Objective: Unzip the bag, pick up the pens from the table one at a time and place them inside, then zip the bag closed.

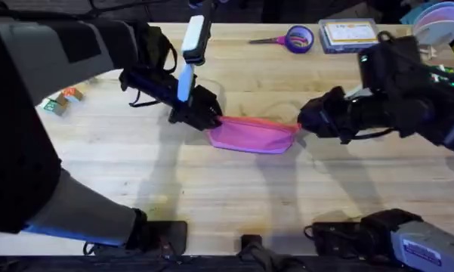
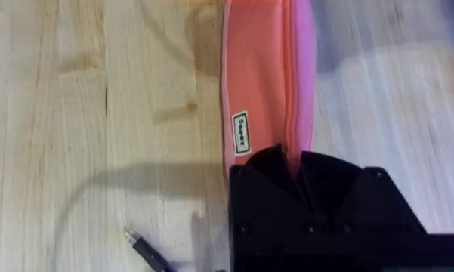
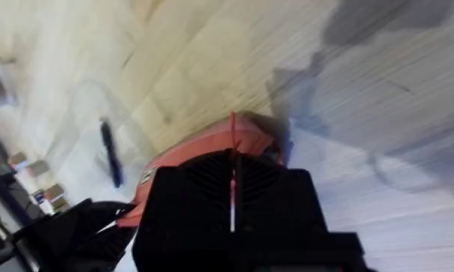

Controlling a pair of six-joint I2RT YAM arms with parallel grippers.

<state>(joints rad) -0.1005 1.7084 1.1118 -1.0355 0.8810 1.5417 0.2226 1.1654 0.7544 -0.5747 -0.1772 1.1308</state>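
The pink bag (image 1: 253,134) is held up off the table between my grippers, its zip running along the top. My left gripper (image 1: 211,121) is shut on the bag's left end; in the left wrist view the black fingers (image 2: 268,170) pinch the pink fabric (image 2: 260,75) at the zip line. My right gripper (image 1: 304,123) is shut on the bag's right end, where a thin red edge of the bag (image 3: 233,132) sits between the fingers. One dark pen with a reddish tip (image 2: 143,251) lies on the table (image 1: 227,196) beside the left gripper, and it appears again as a dark stick (image 3: 109,155).
Purple-handled scissors (image 1: 291,38) and a clear plastic box (image 1: 349,34) sit at the far edge. Small coloured blocks (image 1: 60,102) lie at the left. Stacked plates (image 1: 438,17) are at the far right corner. Bare wood stretches in front of the bag.
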